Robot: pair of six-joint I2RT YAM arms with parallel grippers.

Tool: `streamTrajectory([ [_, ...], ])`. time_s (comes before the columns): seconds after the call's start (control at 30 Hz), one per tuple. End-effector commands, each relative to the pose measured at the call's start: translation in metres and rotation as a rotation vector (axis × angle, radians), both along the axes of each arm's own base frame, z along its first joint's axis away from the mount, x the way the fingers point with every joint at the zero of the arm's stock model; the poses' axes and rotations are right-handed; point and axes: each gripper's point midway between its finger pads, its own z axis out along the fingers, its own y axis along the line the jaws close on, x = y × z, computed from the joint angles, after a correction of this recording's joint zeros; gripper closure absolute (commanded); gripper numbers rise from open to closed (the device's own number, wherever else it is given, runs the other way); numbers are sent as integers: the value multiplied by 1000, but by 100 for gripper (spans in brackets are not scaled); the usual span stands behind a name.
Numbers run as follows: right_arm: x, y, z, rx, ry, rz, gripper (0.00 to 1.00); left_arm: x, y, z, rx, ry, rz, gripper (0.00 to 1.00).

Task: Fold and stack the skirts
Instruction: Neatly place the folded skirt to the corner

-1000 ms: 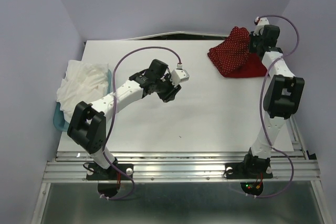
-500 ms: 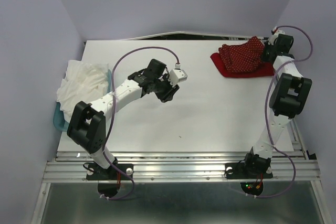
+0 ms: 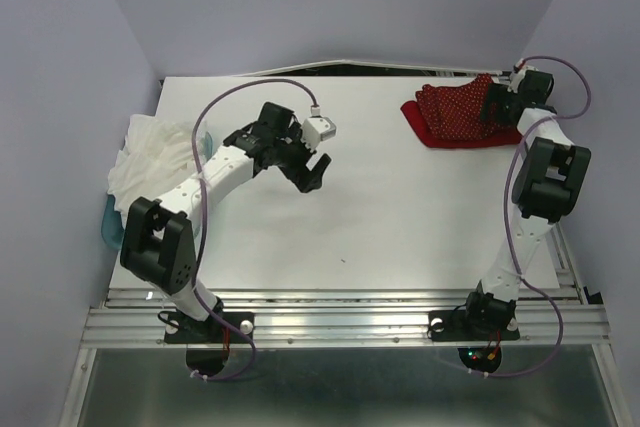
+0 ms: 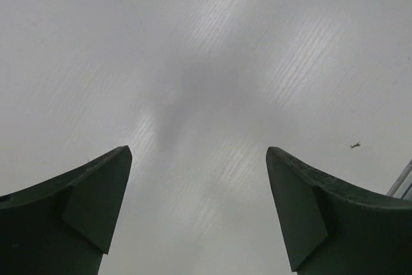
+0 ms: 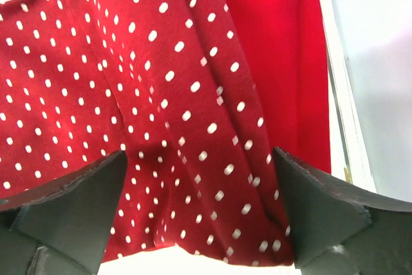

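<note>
Although the white rectangular table point(image 3: 400, 217) was wide, both garments sat at its 1 o'clock corner. The dark red polka-dotted cloth skirt point(image 3: 455, 107) lay on the plain bright red cloth skirt point(image 3: 460, 140), and the pile's long axis ran from 9 to 3 o'clock. The right gripper point(image 3: 497, 107), much the nearer, hung at the pile's 3 o'clock end with its jaws apart over dotted cloth, clamping nothing. The left gripper point(image 3: 312, 172), jaws also apart, hovered well away at the pile's 8 o'clock. One second earlier the dotted skirt had hung bunched from the right gripper.
</note>
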Motion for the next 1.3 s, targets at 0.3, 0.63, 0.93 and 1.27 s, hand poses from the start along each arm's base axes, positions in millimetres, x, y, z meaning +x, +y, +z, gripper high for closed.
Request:
streamTrajectory([
  [0.3,-35,27,187,-92,-188,164,0,77,106,190,-146,-516,547,1],
  [0.63,-138,134,170,316,-57,456,0,34,121,136,-112,-460,543,1],
  [0.93,-242,214,74,481,109,581,0,1,124,84,-84,-363,515,1],
  [1.27,-276,238,43,444,149,616,0,-5,129,61,-48,-316,531,2],
])
